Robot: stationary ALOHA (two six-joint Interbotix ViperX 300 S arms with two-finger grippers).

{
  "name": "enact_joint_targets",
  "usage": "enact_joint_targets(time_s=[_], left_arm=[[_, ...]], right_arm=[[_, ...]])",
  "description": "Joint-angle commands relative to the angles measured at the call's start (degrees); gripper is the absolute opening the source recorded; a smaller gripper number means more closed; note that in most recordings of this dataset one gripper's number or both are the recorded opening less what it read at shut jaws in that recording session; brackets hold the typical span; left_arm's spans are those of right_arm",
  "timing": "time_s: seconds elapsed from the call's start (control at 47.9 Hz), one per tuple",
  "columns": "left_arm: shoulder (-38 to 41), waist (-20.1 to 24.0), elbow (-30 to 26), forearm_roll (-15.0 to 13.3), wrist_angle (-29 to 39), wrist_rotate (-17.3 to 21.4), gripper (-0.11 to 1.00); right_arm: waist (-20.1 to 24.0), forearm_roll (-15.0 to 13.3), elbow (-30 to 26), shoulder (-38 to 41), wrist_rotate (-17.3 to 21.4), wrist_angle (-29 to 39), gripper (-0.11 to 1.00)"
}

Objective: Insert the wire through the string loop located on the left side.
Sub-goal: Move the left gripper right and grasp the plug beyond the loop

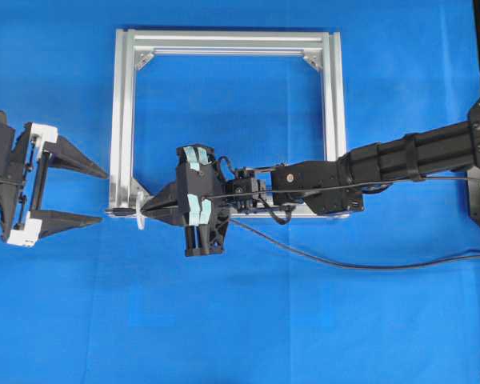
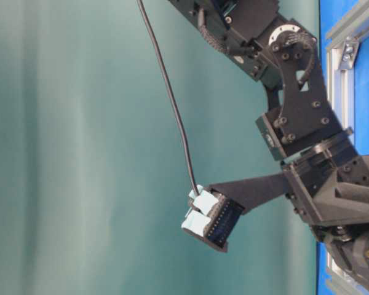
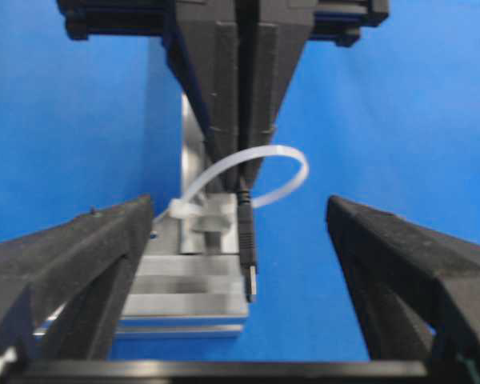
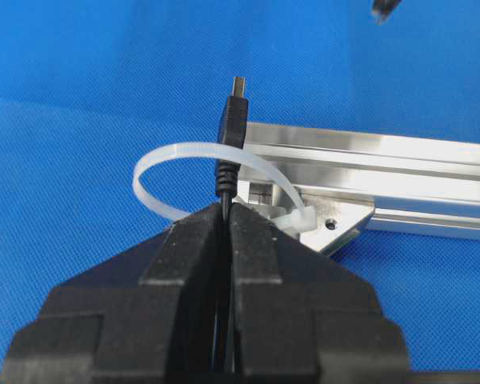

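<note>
The wire [image 1: 320, 258] is a thin black cable, and my right gripper [image 1: 146, 210] is shut on it just behind the plug. The plug tip [image 4: 237, 102] sticks out past the closed fingers and passes through the whitish string loop [image 4: 176, 152], which is tied at the silver frame's [image 1: 224, 40] lower left corner. In the left wrist view the plug [image 3: 248, 264] points toward the camera, with the string loop [image 3: 284, 168] around the cable behind it. My left gripper [image 1: 104, 193] stands open left of the frame, with the plug between its spread fingers [image 3: 88, 256] and nothing held.
The wire trails right across the blue mat [image 1: 248, 320] and off the edge. In the table-level view the wrist camera's own lead hangs down to the right arm's taped camera. A corner bracket [image 4: 336, 224] sits beside the loop's knot.
</note>
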Motion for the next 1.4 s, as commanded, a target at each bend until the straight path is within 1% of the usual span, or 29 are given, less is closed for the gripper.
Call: enact_joint_targets(time_s=[0.0, 0.167, 0.313, 0.438, 1.231, 1.335, 1.377], left_arm=[[2.1, -0.7, -1.8, 0.1, -0.3, -0.4, 0.92], [9.4, -1.1, -3.4, 0.1, -1.1, -0.4, 0.92], [16.7, -1.3, -4.7, 0.1, -4.7, -0.4, 0.92], [20.0, -1.3, -5.6, 0.2, -6.7, -0.4, 0.92], [19.8, -1.3, -5.4, 0.1, -6.6, -0.4, 0.91], [19.6, -1.3, -5.7, 0.1, -6.6, -0.4, 0.88], [19.5, -1.3, -5.9, 0.1, -6.6, -0.3, 0.82]], right_arm=[[-0.2, 0.2, -1.2, -1.3, 0.0, -0.6, -0.1], [-0.2, 0.2, -1.2, -1.3, 0.0, -0.6, -0.1], [-0.2, 0.2, -1.1, -1.3, 0.0, -0.6, -0.1], [-0.2, 0.2, -1.1, -1.3, 0.0, -0.5, -0.1], [-0.2, 0.2, -1.1, -1.3, 0.0, -0.6, -0.1], [-0.2, 0.2, -1.1, -1.3, 0.0, -0.5, -0.1], [-0.2, 0.2, -1.1, -1.3, 0.0, -0.4, -0.1]])
